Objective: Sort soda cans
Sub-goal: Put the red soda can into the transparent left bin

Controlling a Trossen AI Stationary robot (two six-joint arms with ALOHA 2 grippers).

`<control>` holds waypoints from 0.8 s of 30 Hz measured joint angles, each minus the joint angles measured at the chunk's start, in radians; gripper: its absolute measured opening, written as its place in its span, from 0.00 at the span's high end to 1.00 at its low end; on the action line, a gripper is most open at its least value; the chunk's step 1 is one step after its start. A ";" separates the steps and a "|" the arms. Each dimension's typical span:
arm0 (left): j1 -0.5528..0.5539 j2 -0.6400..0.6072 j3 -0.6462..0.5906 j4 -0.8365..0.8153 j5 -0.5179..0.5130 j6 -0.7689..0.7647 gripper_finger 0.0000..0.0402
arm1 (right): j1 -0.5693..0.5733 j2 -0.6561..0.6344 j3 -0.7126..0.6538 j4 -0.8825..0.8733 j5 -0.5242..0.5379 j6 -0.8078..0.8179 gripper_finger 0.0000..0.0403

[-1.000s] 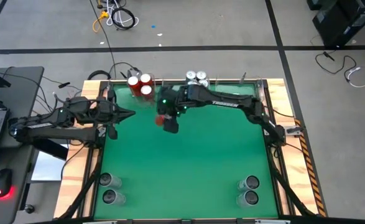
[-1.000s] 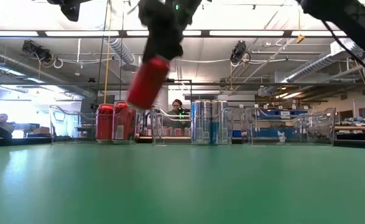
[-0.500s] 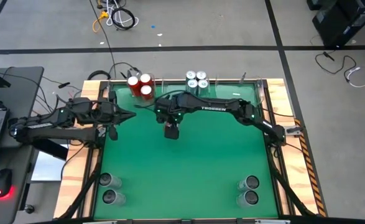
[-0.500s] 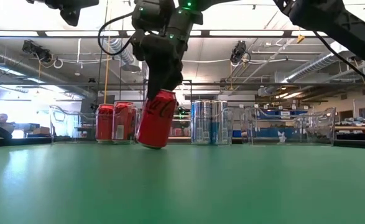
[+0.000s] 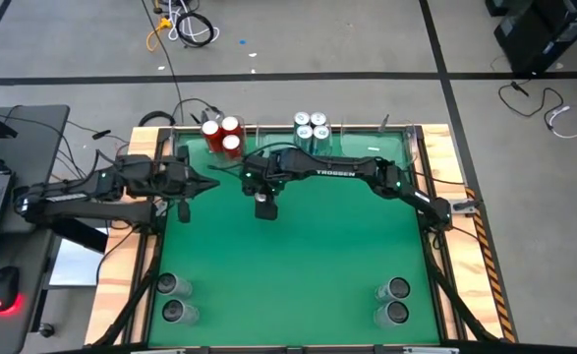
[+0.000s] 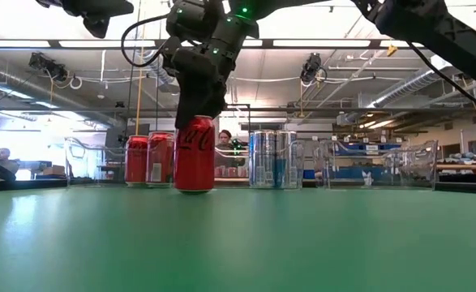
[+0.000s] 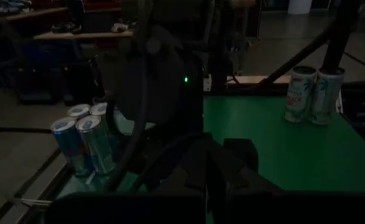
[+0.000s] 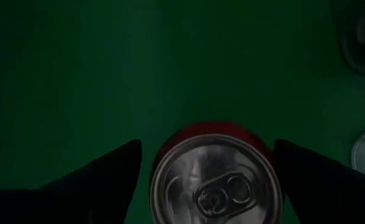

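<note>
A red soda can [image 6: 194, 154] stands upright on its base on the green table [image 5: 308, 256], out in front of the far bins. My right gripper [image 8: 207, 144] hangs over it, pointing steeply down and open. Its fingers [image 8: 107, 171] stand on either side of the can's silvery top [image 8: 213, 183], apart from it. My left gripper [image 5: 207, 184] waits shut above the table's left side. Three red cans [image 5: 221, 134] stand in the far-left bin and four blue-and-white cans [image 5: 311, 125] to their right.
Clear bins [image 6: 379, 166] line the far edge. Two grey cans [image 5: 173, 298] stand at the near left corner and two more [image 5: 394, 301] at the near right. A wooden frame [image 5: 435, 167] rims the table. A laptop and a mouse lie beyond the left edge.
My right gripper has come down with the red can and let go of it. The can hung tilted in the air a second ago, touched the table still leaning, and now stands upright on its base under the fingers.
</note>
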 joint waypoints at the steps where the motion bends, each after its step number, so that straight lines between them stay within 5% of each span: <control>1: 0.000 0.008 0.000 0.000 0.000 0.000 1.00 | 0.000 0.000 0.004 -0.005 0.008 -0.007 0.13; 14: -0.001 0.066 0.000 0.002 0.002 -0.042 0.99 | 0.006 -0.058 0.021 0.022 0.085 -0.078 0.17; 18: -0.004 0.065 0.000 0.003 0.010 -0.042 0.99 | -0.003 -0.085 0.021 0.039 0.120 -0.100 0.30; 24: -0.033 0.060 0.000 0.020 0.012 -0.014 0.99 | -0.020 -0.105 0.021 0.051 0.122 -0.125 0.61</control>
